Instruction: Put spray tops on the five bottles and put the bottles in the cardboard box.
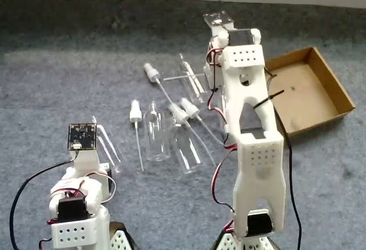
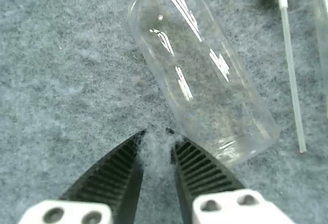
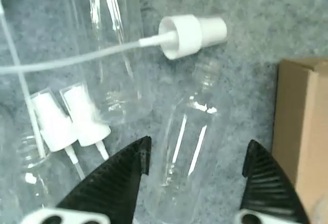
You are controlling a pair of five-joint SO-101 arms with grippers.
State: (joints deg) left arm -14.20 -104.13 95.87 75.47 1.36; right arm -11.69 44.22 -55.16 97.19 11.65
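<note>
My left gripper (image 2: 156, 134) hovers low over the carpet with only a narrow gap between its dark fingers and nothing in it. A clear bottle (image 2: 205, 75) lies just beside its tips, seen from above at the left arm's wrist (image 1: 108, 144). My right gripper (image 3: 199, 147) is wide open, a finger on each side of another clear bottle (image 3: 184, 147) without touching it. A white spray top (image 3: 192, 32) with a long tube lies just past that bottle. Two more spray tops (image 3: 72, 116) lie side by side nearby. The cardboard box (image 1: 303, 90) sits at the right.
Two more clear bottles (image 1: 153, 133) (image 1: 186, 144) lie in the middle of the grey carpet. A spray top (image 1: 135, 111) with its tube lies left of them, another (image 1: 151, 71) farther back. The right arm (image 1: 246, 90) reaches over the bottles beside the box.
</note>
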